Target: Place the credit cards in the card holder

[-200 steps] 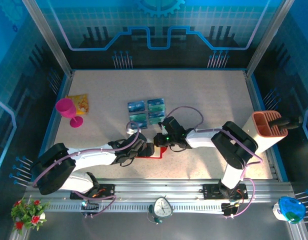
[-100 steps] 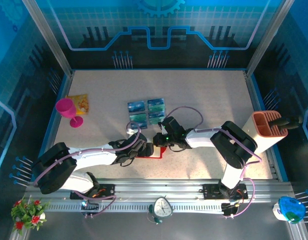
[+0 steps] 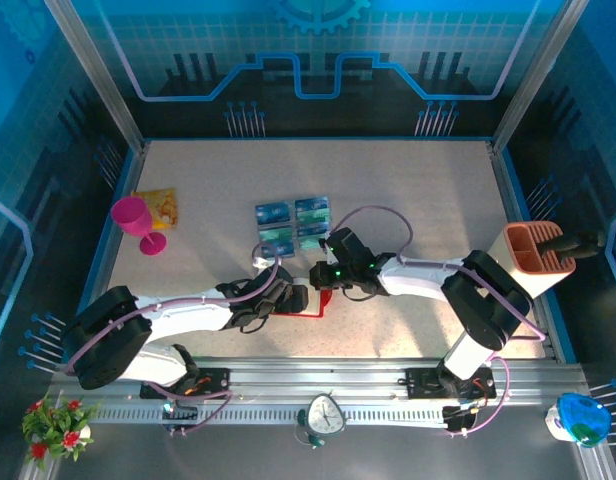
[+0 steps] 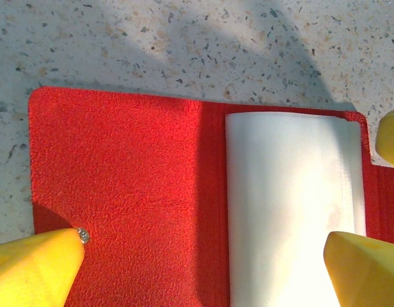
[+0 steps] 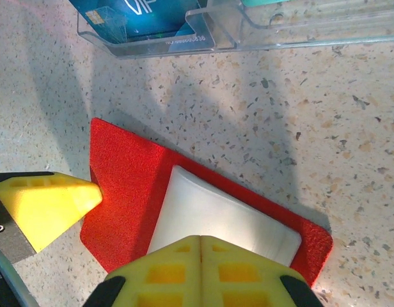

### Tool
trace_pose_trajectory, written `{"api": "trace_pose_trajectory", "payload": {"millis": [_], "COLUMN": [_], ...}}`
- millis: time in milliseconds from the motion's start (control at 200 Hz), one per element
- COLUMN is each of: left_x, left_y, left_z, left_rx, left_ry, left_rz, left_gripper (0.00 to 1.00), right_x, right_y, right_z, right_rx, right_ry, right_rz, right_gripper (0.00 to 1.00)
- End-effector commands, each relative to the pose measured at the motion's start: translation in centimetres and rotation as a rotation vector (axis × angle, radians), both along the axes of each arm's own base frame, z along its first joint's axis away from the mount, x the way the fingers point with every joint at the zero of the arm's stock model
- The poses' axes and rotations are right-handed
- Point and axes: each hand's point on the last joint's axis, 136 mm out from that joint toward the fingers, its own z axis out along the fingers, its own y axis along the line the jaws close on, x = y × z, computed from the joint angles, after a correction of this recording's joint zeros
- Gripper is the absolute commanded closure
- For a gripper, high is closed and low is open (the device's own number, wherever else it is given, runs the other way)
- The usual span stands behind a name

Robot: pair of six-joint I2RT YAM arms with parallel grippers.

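I have the left gripper [image 4: 203, 256] spread wide over the open card holder [image 4: 133, 192]. My right gripper [image 5: 200, 242] is pinched closed, with the credit cards [image 3: 293, 222] at its twelve o'clock.

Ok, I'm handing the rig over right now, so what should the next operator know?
Left hand: open, fingers both over the card holder.
Right hand: shut, holding nothing, tips over the holder's white sleeve.
Card holder: lying opened on the table, near the arm bases.
Credit cards: four, in clear trays just beyond the holder.
Done: holder opened.
Left: all the cards to go in, none inside yet.
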Motion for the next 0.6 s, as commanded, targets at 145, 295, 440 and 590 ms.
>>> {"api": "trace_pose_trajectory", "payload": {"millis": [145,295,440,590], "left_x": [-2.2,-2.1,-2.1,-2.3], "left_y": [2.9,2.8,2.9,3.1], "left_z": [-2.9,-2.9,-3.1,-3.5], "left_rx": [0.110,0.111,0.120,0.131], "left_ry": [0.092,0.093,0.098,0.105], "left_rz": [0.019,0.016,0.014,0.014], "left_gripper": [0.01,0.01,0.01,0.01], "right_x": [-0.8,-1.3,-1.5,-1.4], "right_y": [0.3,0.9,2.1,2.4], "right_z": [-2.6,-3.8,-4.0,-4.0], "right_rx": [-0.064,-0.067,-0.038,-0.020], "right_ry": [0.046,0.075,0.092,0.100], "right_rz": [0.025,0.038,0.053,0.046], "right_gripper": [1.00,1.00,1.00,1.00]}}
